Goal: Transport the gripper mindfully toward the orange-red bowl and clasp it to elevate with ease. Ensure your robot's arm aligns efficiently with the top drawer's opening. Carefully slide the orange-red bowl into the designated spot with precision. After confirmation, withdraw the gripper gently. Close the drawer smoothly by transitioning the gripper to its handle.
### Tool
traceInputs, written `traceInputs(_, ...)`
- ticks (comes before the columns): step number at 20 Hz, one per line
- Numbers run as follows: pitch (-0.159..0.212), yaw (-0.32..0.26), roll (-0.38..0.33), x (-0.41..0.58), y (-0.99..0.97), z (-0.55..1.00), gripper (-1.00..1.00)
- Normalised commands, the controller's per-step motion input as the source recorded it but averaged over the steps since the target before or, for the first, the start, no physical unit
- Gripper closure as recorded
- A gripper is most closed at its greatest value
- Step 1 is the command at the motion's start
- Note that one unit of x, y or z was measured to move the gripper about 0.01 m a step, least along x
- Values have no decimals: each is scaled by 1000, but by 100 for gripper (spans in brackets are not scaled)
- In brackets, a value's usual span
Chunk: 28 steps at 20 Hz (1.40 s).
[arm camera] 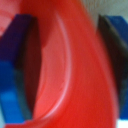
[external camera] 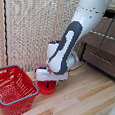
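Observation:
The orange-red bowl [external camera: 46, 87] sits on the wooden floor next to the red basket. My white gripper [external camera: 52, 79] is right down on it, under the white and grey arm [external camera: 70, 39]. In the wrist view the bowl's rim [arm camera: 75, 65] fills the picture, blurred, and runs between the two blue fingertips [arm camera: 12, 75], which stand far apart with a gap on one side. The jaws look open around the rim. The dark brown dresser is at the exterior view's right, with the top drawer [external camera: 112, 42] and its silver handle [external camera: 103, 35].
A red mesh basket with a blue rim [external camera: 13, 88] stands at the exterior view's left, close to the bowl. A pink cup [external camera: 41, 67] stands just behind the gripper. A lower drawer with its handle [external camera: 101, 58] is below the top one. A curtain hangs behind.

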Motion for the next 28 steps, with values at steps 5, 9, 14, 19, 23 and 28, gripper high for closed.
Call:
traceInputs(5, 0, -4, 0, -71, 22, 24, 100)
traceInputs(9, 0, 2, 7, -273, 0, 311, 100)
traceInputs(14, 0, 38, 72, -309, 0, 602, 100)
traceInputs(19, -40, 51, 51, -125, 0, 627, 100)
traceInputs(23, -58, 66, 14, 106, 0, 647, 100)
traceInputs(28, -17, 78, 4, 233, -7, 772, 100)
